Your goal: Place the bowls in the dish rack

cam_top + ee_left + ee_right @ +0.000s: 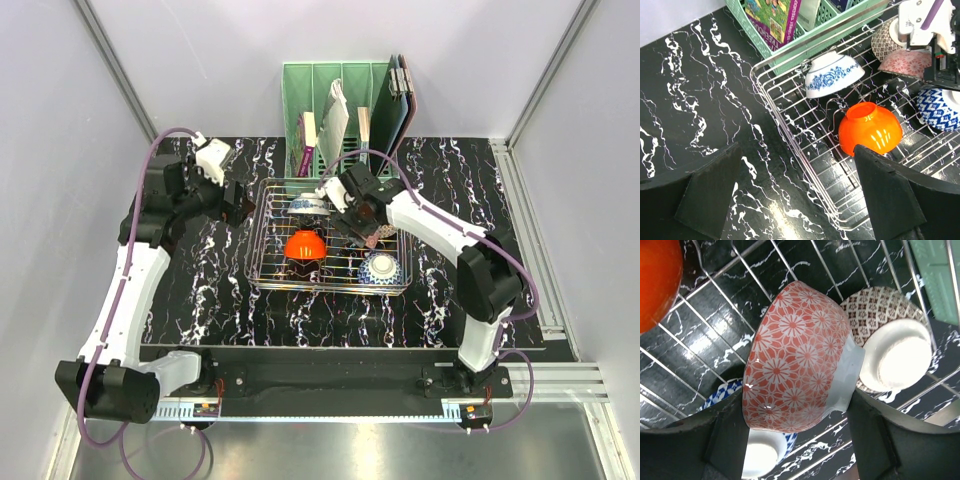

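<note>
So this one looks nearly wrapped up. The right claw is pinching the pink-red bowl on its side, rim against one finger and foot against the other, low over the dish rack wires, so I'd call it the last bowl going in. Just beyond that claw's fingertips sits the lattice bowl, close to touching the held one. The blue bowl is right underneath the claw, so there's not much slack there. The orange bowl is off to the claw's side with bare wire between. The white-blue bowl leans near the green organizer. The left claw is spread wide and holding nothing, hanging over the rack's outer rim and the table, with loads of room.
</note>
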Tool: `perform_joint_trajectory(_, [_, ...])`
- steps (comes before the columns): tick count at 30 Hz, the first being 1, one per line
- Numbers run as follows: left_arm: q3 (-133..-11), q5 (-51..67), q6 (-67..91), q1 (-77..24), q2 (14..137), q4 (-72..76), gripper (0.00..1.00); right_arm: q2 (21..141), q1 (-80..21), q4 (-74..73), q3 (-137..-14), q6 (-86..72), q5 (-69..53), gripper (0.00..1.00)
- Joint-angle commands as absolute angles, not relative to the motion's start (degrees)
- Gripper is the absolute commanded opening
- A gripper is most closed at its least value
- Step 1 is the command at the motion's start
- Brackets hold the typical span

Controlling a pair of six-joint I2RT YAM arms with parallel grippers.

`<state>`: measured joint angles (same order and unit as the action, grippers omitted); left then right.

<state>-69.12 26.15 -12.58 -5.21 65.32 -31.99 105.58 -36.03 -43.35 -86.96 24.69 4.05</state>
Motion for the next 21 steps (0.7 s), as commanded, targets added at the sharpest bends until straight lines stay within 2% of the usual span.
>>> perform_joint_trajectory(1, [-68.4, 26.3, -12.6, -4.7, 63.4, -30.4, 0.99, 107.1, -37.8, -38.6, -86.2, 26.5, 9.2, 0.00])
perform_joint_trajectory(21, [-67.1, 26.2, -13.4, -4.4, 62.1, -29.7, 0.99, 108.7, -45.3, -28.5, -76.6, 35.5, 20.0, 0.00])
